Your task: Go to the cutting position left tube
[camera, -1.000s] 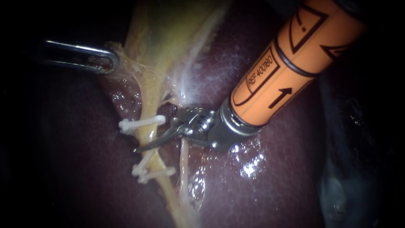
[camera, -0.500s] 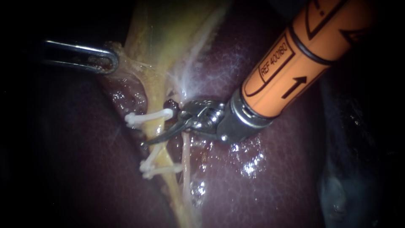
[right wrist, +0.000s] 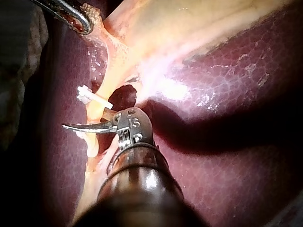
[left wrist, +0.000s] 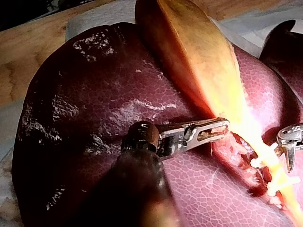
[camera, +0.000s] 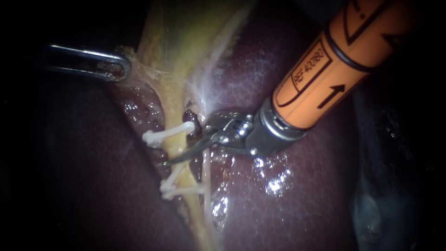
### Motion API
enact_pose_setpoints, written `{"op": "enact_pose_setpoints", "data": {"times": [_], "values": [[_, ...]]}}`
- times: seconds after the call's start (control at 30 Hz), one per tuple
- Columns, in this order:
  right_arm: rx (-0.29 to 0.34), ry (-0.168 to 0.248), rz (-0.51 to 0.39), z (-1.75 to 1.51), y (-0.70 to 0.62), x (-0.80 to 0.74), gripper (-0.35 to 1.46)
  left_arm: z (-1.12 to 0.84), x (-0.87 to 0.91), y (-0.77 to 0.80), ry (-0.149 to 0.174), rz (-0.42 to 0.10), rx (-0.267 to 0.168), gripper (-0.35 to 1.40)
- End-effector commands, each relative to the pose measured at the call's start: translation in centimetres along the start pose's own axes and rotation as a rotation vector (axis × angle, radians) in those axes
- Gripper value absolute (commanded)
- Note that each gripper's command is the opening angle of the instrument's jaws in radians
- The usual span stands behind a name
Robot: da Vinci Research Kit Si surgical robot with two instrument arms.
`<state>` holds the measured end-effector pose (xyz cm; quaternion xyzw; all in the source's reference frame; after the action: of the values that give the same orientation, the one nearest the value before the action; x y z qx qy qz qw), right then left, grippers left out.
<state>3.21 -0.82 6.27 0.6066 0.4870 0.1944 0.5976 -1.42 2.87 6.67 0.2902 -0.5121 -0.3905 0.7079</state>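
Note:
In the endoscope view the yellow left tube (camera: 175, 148) runs down from the gallbladder (camera: 186, 42) and carries one white clip (camera: 167, 132) above and two clips (camera: 179, 188) below. My right instrument (camera: 188, 149), on an orange shaft, has thin curved blades. They stand slightly open, and the lower blade lies across the left tube between the upper and lower clips. The right wrist view shows the same blade (right wrist: 87, 126) in front of the tube. My left instrument (camera: 114, 67) is shut on gallbladder tissue and holds it to the left, as the left wrist view (left wrist: 210, 131) also shows.
The dark red liver (camera: 302, 195) lies under everything and is wet and shiny below the right instrument. A thinner pale right tube (camera: 205, 174) runs just beside the left tube. A small dark hollow (camera: 190, 116) sits above the upper clip.
The right instrument's shaft has drawn back toward the upper right, and its blade tip has shifted right. The left tube and its clips have moved right with it. The left instrument has stayed still.

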Motion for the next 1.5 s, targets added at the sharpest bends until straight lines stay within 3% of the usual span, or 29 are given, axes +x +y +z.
{"op": "enact_pose_setpoints", "data": {"times": [0.03,0.4,0.73,1.03,1.5], "values": [[-0.005,0.000,0.002,-0.01,0.02,-0.01,1.22,0.00,0.00,0.00,0.000,0.000,-0.001,-0.35],[-0.006,-0.004,0.008,0.03,0.01,0.00,1.25,0.02,0.02,0.01,-0.001,0.001,-0.001,-0.35],[0.065,0.092,-0.011,0.38,0.15,-0.02,1.30,0.02,0.01,0.01,-0.001,0.001,-0.001,-0.35],[0.093,0.136,-0.135,0.55,0.25,-0.07,1.30,0.02,0.01,0.01,-0.001,0.001,-0.001,-0.35],[0.096,0.141,-0.159,0.53,0.24,-0.07,1.29,0.02,0.01,0.01,-0.001,0.001,-0.001,-0.35]]}}
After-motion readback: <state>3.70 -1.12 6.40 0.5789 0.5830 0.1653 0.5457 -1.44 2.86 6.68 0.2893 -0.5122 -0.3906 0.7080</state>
